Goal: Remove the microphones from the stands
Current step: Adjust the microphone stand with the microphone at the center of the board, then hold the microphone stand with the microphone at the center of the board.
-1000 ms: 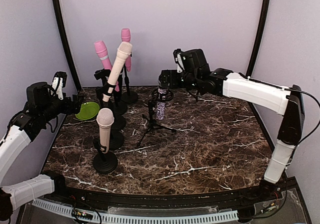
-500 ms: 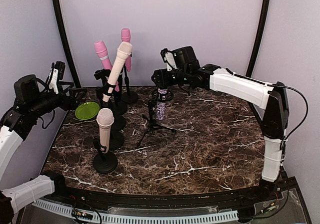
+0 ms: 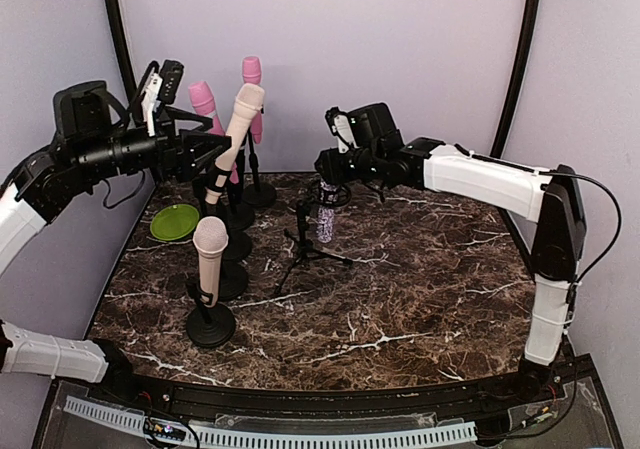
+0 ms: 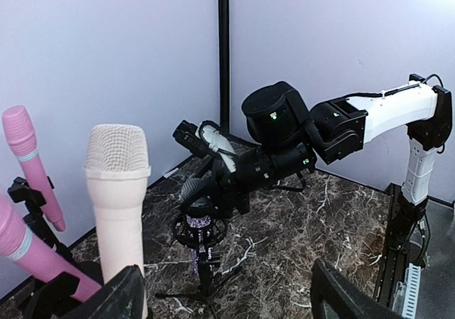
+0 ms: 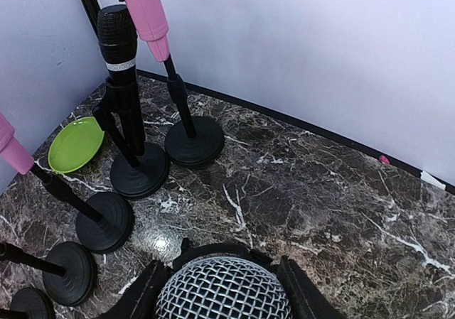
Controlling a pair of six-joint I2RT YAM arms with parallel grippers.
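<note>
The microphone (image 3: 322,219) has a purple glittery body and a silver mesh head (image 5: 224,290). It stands upright in the shock mount of a small black tripod stand (image 3: 305,251) at mid-table. My right gripper (image 3: 328,174) has come down over its top. In the right wrist view the right gripper (image 5: 222,280) has a finger pressed against each side of the mesh head. The left wrist view shows the same grip on the microphone (image 4: 193,191) from across the table. My left gripper (image 3: 215,147) is raised beside the tall beige microphone (image 3: 240,119). It stands wide open (image 4: 227,301) and holds nothing.
Along the back left stand two pink microphones (image 3: 205,104) and a black one (image 5: 117,35) on round-based stands. A short beige microphone (image 3: 210,254) stands on a round base at front left. A green plate (image 3: 175,221) lies by the left wall.
The left arm has swung up and rightward from the left edge to beside the tall beige microphone. The right gripper has sunk onto the glitter microphone's head and closed in on it.
</note>
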